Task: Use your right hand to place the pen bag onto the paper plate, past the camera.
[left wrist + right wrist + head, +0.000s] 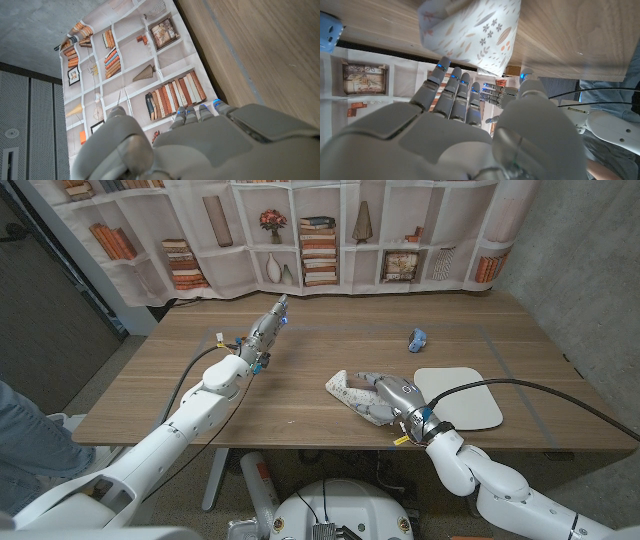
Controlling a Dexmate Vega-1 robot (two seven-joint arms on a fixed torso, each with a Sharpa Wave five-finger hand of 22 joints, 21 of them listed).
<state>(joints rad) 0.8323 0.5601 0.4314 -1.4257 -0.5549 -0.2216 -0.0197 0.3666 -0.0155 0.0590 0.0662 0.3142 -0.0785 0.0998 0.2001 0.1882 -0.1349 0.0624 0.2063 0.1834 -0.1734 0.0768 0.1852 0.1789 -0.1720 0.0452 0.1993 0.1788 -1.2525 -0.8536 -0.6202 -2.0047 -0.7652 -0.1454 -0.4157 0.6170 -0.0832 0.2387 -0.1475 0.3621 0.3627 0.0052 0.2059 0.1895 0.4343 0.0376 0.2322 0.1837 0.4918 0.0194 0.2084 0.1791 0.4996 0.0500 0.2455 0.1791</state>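
Observation:
The pen bag point(350, 390), white with a leaf and flower print, lies on the wooden table just left of the white paper plate point(458, 397). My right hand point(396, 401) covers the bag's right end. In the right wrist view my right hand point(460, 125) has its fingers stretched out, fingertips point(451, 75) at the edge of the pen bag point(472, 30) and thumb apart from them; no grip shows. The small blue camera point(417, 338) sits beyond the plate, and the camera point(327, 32) also appears in the right wrist view. My left hand point(265, 330) reaches out over the far left of the table, fingers straight, holding nothing.
A bookshelf-print curtain point(330, 240) hangs behind the table's far edge. A person's leg in jeans point(15, 430) is at the left edge. Bare wood point(300, 360) lies between the two hands.

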